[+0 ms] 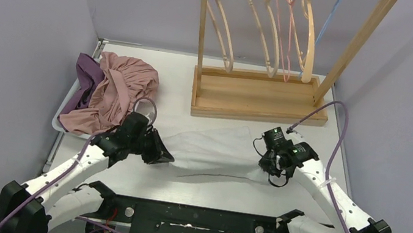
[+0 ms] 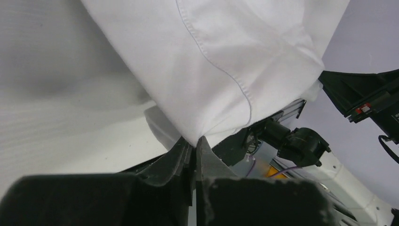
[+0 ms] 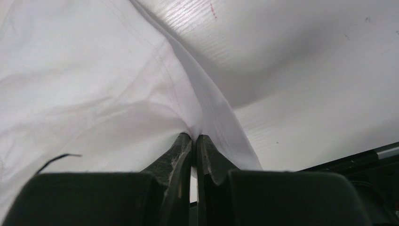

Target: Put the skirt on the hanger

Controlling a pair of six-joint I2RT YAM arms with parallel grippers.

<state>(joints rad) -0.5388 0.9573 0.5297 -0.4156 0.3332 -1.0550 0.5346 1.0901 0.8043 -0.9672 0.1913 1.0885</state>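
The left gripper is clamped shut on the left end of the white skirt. In the left wrist view its 2 fingers press together over a corner of the cloth. The right gripper is likewise pinched closed on the skirt's right end, with fabric drawn down into its jaws. Both arms reach forward from the bottom corners of the frame, forearms angled in toward the centre and wrists low over the desk. The skirt is stretched between them at the centre of the frame, its near edge casting a shadow on the desk. Just beyond it, in the upper centre, stands a wooden rack with several wooden hangers and 1 thin pink one hanging from the top. At the left, a heap of pink and purple clothes lies close behind the left arm's wrist.
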